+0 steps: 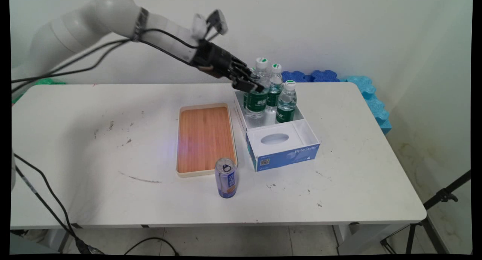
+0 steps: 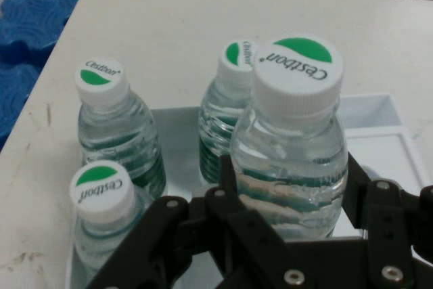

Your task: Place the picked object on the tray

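Note:
My black gripper (image 1: 255, 87) is shut on a clear water bottle (image 1: 258, 98) with a white and green cap and a green label. The bottle stands upright at the far left of a white and blue box (image 1: 288, 154). I cannot tell whether its base rests on the box floor. In the hand view the held bottle (image 2: 291, 133) fills the middle, and the fingers (image 2: 226, 177) press on both its sides. Other bottles of the same kind stand close about it: one just behind (image 2: 226, 99), and two to the left (image 2: 111, 120) (image 2: 101, 201).
A wooden tray with a cream rim (image 1: 205, 139) lies left of the box. A blue drink can (image 1: 226, 178) stands upright in front of the tray's near right corner. Blue foam mats (image 1: 371, 96) lean along the table's far right edge.

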Motion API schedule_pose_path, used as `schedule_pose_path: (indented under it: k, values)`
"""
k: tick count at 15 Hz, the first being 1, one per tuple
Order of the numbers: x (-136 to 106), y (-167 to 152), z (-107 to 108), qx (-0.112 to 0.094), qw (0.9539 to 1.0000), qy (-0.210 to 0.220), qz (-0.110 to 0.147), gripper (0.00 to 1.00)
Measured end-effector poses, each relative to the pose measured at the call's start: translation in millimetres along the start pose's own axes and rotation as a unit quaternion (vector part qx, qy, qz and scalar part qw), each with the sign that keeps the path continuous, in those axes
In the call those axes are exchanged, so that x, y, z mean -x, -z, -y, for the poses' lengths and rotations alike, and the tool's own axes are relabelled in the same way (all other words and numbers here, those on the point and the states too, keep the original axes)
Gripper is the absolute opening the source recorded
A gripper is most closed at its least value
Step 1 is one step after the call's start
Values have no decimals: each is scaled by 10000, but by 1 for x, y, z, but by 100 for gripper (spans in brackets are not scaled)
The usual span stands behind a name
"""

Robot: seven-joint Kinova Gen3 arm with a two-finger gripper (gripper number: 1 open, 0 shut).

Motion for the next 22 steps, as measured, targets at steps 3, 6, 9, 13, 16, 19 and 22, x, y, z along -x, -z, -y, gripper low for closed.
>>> schedule_pose_path:
  k: [3,6,9,13,16,19,22]
  values:
    - [3,41,-7,136,9999,-89,-1,0]
    - [21,77,-15,243,9995,-169,80,0]
    - [44,98,-23,270,9993,-219,156,0]
    - [77,107,-35,281,9991,-240,219,0]
    - [97,103,-42,261,9991,-250,216,0]
    - [109,96,-46,246,9992,-271,184,0]
    - [117,85,-51,236,9992,-299,130,0]
